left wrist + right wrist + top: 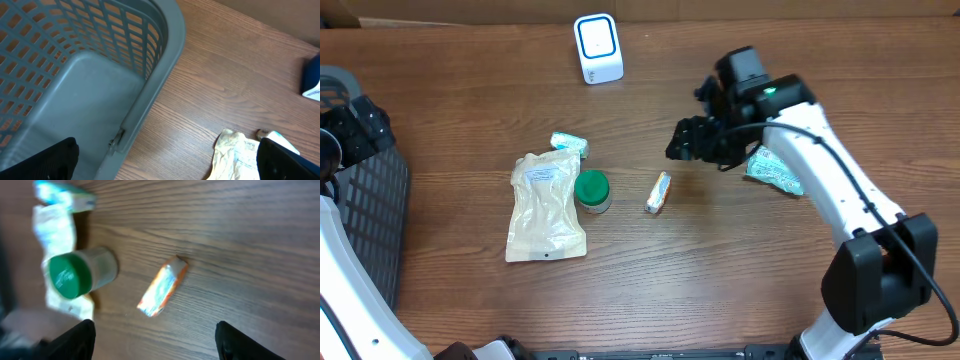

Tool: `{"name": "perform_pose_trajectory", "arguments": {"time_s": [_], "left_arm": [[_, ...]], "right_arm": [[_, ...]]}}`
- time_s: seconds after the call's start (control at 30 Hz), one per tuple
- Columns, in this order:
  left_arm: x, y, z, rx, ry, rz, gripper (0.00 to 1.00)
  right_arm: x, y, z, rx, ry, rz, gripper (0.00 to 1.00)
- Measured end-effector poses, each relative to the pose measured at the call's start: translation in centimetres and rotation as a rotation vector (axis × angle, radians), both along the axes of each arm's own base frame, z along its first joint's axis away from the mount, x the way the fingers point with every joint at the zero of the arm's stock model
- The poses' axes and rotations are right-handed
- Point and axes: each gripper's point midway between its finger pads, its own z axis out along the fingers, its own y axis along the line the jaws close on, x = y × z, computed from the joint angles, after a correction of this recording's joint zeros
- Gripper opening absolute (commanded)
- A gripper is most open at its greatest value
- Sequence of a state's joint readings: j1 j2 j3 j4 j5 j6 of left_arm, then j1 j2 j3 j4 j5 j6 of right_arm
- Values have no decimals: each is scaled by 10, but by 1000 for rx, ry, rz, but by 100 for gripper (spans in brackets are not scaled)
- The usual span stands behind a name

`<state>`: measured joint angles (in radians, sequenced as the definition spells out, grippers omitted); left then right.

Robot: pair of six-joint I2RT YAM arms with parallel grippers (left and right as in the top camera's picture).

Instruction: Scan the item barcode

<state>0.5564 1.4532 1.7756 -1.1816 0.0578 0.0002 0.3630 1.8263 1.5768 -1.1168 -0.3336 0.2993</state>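
Right jaws: released. The dark fingers [75, 342] are spread to the lower corners of the wrist view with nothing between them. They hover over the brown wooden counter [720, 290], angled toward the sachet, probably lining up a pick.
Orange-and-white foil sachet [162, 286]: lies flat on bare wood just ahead of the right jaws and apart from its neighbours, so its narrow sides are free to be pinched. It looks like the item to be scanned.
Green-lidded clear jar [591, 190]: just beside the sachet, against the pouch's right edge.
Cream plastic pouch with a printed label [546, 208]: flat and wrinkled, left of the jar.
Small teal-and-white packet [568, 143]: just beyond the pouch's top corner.
Crinkled teal-and-white wrapper [775, 170]: partly hidden under the right arm's white link.
Left jaws: released and empty, with the fingers [45, 160] wide apart. They are poised above the grey plastic lattice basket [170, 55] at the counter's left edge, seemingly parked out of the way.
White-and-blue barcode scanner [598, 47]: upright at the far edge, well apart from the sachet. The item would have to be lifted and carried there with its code facing the window.
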Motion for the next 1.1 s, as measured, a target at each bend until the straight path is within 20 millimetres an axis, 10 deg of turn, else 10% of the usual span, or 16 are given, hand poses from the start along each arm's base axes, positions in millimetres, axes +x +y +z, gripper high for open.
{"name": "perform_pose_trajectory", "arguments": {"time_s": [0.43, 0.7, 1.1], "left_arm": [[0, 0, 0, 0, 0, 0, 100], [0, 0, 0, 0, 0, 0, 100], [0, 0, 0, 0, 0, 0, 100]], "right_arm": [[-4, 25, -9, -175, -53, -220, 63], [-13, 42, -51, -245, 20, -207, 61], [-26, 18, -90, -418, 106, -222, 63]]}}
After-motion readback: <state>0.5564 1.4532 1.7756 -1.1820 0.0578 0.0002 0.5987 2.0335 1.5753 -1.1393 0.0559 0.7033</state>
